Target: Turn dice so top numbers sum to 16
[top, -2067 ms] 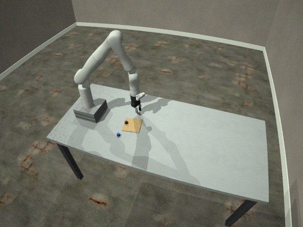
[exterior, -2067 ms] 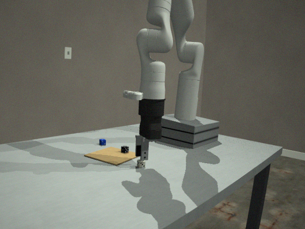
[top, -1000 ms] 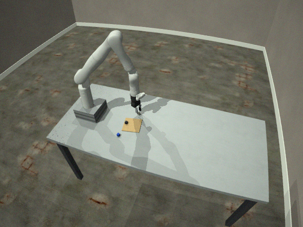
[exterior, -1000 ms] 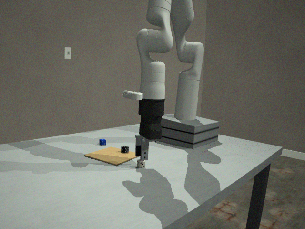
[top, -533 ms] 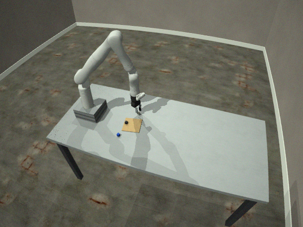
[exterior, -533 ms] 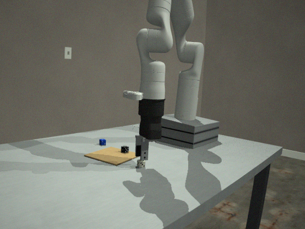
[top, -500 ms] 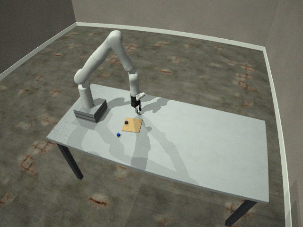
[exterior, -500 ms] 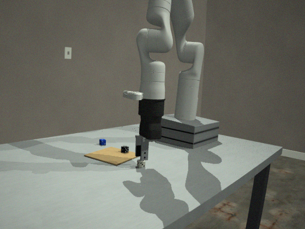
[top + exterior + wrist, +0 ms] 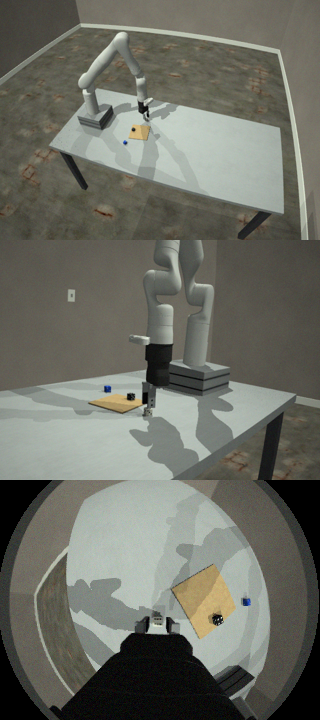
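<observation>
Tan and faintly grained like wood, the thin square mat (image 9: 140,133) (image 9: 113,403) (image 9: 202,597) lies flat on the pale, matt grey table (image 9: 219,155) (image 9: 64,441) (image 9: 120,535). The claw (image 9: 146,117) (image 9: 148,405) (image 9: 157,622), slim grey metal fingers below a black housing, points down beside the mat, its fingers parted and gripping nothing. A white cube die (image 9: 146,120) (image 9: 147,411) (image 9: 157,619) with dark pips sits on the table off the mat, directly below the fingertips; whether they touch it is too small to tell. The black die (image 9: 133,129) (image 9: 131,396) (image 9: 217,619), a cube with white pips, rests on the mat near one edge, to one side of the claw. The glossy blue die (image 9: 125,142) (image 9: 107,388) (image 9: 246,602) stands on bare table past the mat, farther from the claw than the black one. The mat bears only the black die. The smooth white arm (image 9: 103,60) (image 9: 160,317) rises from a blocky grey pedestal (image 9: 89,123) (image 9: 215,381) banded with dark stripes. The top numbers are too small to read surely.
</observation>
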Robot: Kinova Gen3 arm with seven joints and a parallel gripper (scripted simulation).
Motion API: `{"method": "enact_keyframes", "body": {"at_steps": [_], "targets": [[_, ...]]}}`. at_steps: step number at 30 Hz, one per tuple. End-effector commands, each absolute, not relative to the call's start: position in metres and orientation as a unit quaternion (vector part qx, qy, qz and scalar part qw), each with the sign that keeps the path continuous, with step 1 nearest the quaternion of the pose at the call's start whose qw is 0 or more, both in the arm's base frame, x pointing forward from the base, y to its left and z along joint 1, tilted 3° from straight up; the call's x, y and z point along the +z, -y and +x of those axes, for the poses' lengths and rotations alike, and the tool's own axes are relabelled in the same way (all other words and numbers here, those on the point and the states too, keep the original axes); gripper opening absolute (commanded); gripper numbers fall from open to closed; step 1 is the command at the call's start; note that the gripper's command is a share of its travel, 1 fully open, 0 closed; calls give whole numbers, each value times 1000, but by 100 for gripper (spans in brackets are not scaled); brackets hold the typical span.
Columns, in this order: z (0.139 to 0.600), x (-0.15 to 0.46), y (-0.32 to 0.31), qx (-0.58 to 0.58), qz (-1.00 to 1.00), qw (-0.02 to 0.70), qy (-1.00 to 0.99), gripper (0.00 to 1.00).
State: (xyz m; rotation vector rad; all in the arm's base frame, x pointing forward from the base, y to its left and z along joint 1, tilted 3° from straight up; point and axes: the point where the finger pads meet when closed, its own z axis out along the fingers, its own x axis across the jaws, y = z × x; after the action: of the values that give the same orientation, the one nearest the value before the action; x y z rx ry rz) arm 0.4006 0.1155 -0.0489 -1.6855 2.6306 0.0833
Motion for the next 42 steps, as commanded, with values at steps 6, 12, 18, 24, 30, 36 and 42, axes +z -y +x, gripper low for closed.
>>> {"method": "enact_keyframes", "body": {"at_steps": [6,12,18,24,30,36,42], "targets": [[401,-48,-116,26,-539,9,-842,70],[401,-48,-116,26,-539,9,-842,70],[401,-50,-116,26,-539,9,-842,70],[401,-58,-116,26,-539,9,-842,70],[401,-66,-117,26,-539,9,-842,70],[401,-72,-117,26,-539,9,-842,70],[401,-74,-117,26,-539,9,-842,70]]}}
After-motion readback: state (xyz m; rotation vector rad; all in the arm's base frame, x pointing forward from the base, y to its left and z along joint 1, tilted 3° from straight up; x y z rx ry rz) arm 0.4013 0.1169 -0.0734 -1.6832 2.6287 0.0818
